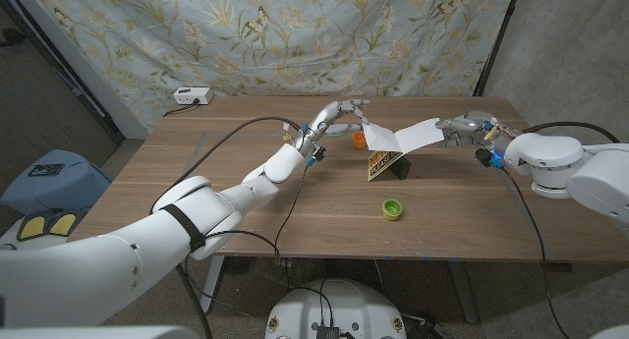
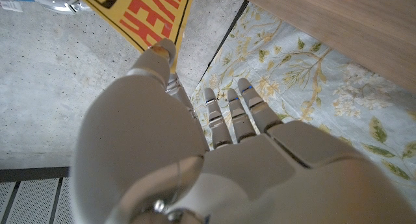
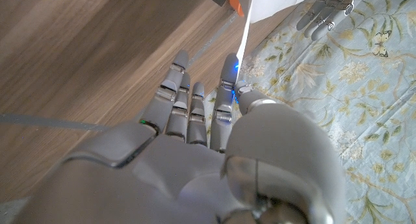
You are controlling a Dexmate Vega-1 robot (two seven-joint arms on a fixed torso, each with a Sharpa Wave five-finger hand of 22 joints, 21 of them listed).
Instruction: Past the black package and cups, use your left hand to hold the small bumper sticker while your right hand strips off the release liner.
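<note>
Starting nearest our edge of the wooden table (image 1: 197,182), we see a small green cap-like cup (image 1: 391,208) lying alone, well apart from both hands. Beyond it, near the table's middle, stands a black package (image 1: 402,167), with the yellow bumper sticker with black and red lettering (image 1: 382,165) hanging in front of it. Our left hand (image 1: 346,113) pinches the sticker's top corner toward the far edge; an orange cup (image 1: 338,138) sits just beside that hand. Our right hand (image 1: 460,131) grasps the white release liner (image 1: 411,136), bent in a V between the two hands.

We judge the peel well under way. To do it well, we would keep the left pinch firm and still, and draw the liner away low and steadily toward the right edge, so the sticker neither tears nor curls onto itself.

How much liner remains bonded is hard to tell. The left wrist view cuts off most of the lettering, and the exact pinch points on both sheets are hidden by fingers.
</note>
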